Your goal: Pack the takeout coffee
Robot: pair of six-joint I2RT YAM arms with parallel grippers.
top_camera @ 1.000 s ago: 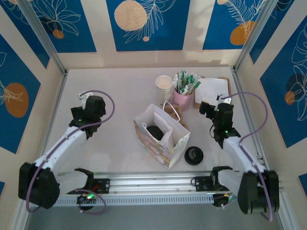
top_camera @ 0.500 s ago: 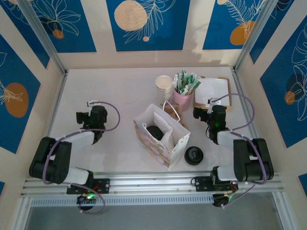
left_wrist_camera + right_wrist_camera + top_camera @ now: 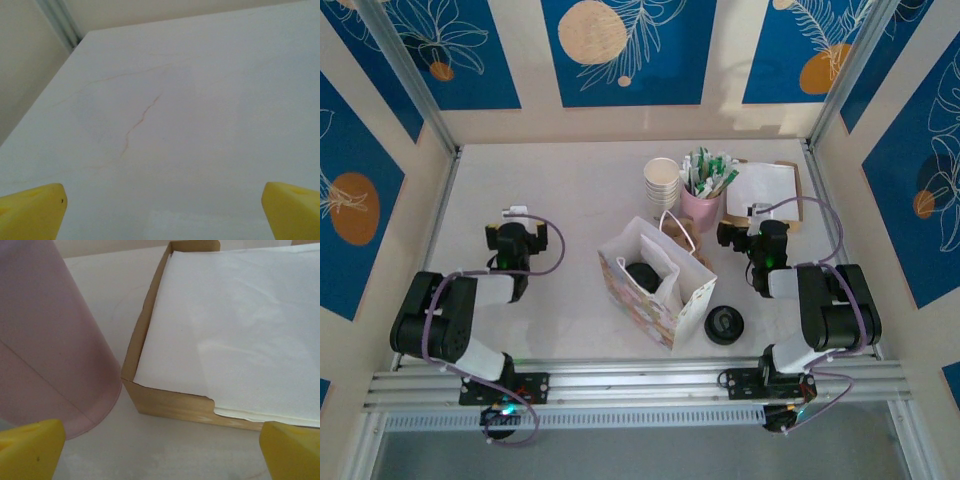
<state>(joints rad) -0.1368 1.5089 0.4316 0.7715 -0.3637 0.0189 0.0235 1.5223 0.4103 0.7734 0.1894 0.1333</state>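
The takeout coffee (image 3: 642, 276) sits inside the open patterned paper bag (image 3: 680, 300) at mid-table; its black lid shows and the cup body is hidden by the bag walls. My left gripper (image 3: 517, 232) hangs low above the table well left of the bag, its yellow fingertips (image 3: 30, 212) spread wide over bare tabletop, so the left gripper (image 3: 162, 212) is open and holds nothing. To the right of the bag, my right gripper (image 3: 752, 230) is open too. Nothing lies between the right gripper's (image 3: 162, 452) fingers, which point at the napkin box.
A low black lid piece (image 3: 725, 325) lies on the table right of the bag. Behind the bag stand a stack of cream paper cups (image 3: 662, 180), a pink cup (image 3: 45, 350) of packets (image 3: 705, 172) and a cardboard box of white napkins (image 3: 235, 325).
Both grippers have come down lower over the table. The left gripper shifted slightly right, the right gripper slightly left towards the pink cup. Bag and coffee have not moved.
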